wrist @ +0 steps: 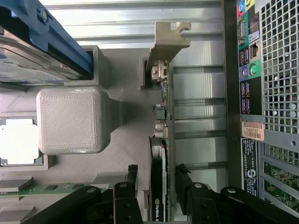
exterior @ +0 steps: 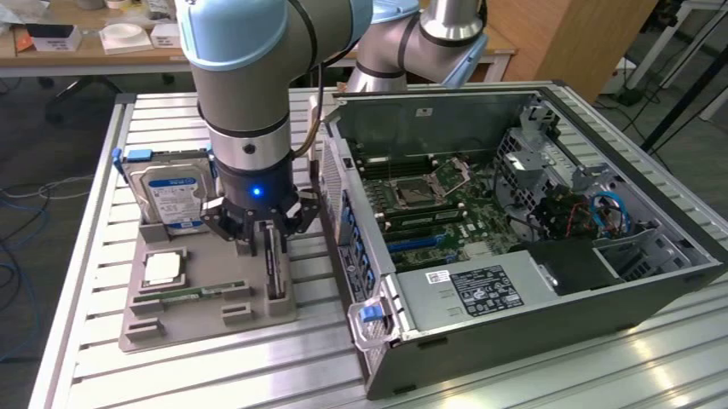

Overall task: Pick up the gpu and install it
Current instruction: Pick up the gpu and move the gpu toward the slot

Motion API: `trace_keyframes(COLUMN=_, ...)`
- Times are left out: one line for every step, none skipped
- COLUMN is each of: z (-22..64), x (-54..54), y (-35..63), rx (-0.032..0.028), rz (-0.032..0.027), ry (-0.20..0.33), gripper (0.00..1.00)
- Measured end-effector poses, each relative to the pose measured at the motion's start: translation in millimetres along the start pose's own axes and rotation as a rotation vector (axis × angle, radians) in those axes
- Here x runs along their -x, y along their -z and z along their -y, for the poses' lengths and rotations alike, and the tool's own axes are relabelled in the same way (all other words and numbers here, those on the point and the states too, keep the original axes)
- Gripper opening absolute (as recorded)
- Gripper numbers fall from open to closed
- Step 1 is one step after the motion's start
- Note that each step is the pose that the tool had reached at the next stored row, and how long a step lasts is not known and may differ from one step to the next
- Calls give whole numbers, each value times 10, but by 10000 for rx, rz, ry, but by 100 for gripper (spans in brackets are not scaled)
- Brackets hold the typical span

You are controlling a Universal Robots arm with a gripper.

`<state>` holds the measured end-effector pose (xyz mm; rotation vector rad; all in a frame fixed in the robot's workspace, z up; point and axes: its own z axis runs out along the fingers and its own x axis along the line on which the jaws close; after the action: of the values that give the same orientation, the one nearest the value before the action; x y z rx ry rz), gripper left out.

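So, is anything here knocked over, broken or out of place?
Nothing stands out. The gpu stands on edge in its slot of the grey holder, with the partly open gripper straddling it. The hard drive stands in its own slot, and the computer case lies on its side with the panel off, which looks deliberate.

bright, even indoor light
glare streaks the metal table [exterior: 649,362] near the exterior view's right; shadows are soft, and the computer case [exterior: 546,328] interior sits dimmer.
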<state>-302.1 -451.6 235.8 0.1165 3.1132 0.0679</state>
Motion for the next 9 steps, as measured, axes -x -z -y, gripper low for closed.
trace_keyframes(z=0, x=0, y=0, rx=0, rz=0, ry=0, gripper=45)
trace_keyframes(z=0, x=0, y=0, rx=0, rz=0, ry=0, gripper=45)
trace_keyframes(z=0, x=0, y=0, rx=1, rz=0, ry=0, gripper=44)
trace_keyframes(z=0, x=0, y=0, rx=0, rz=0, ry=0, gripper=44)
trace_keyframes(z=0, x=0, y=0, rx=0, rz=0, ry=0, gripper=37)
trace_keyframes(z=0, x=0, y=0, rx=0, rz=0, ry=0, gripper=37)
trace_keyframes(z=0, x=2, y=0, rx=0, rz=-1, ry=0, gripper=37)
trace_keyframes(z=0, x=10, y=0, rx=0, rz=0, ry=2, gripper=37)
trace_keyframes(z=-2, x=19, y=-1, rx=0, rz=-1, ry=1, gripper=37)
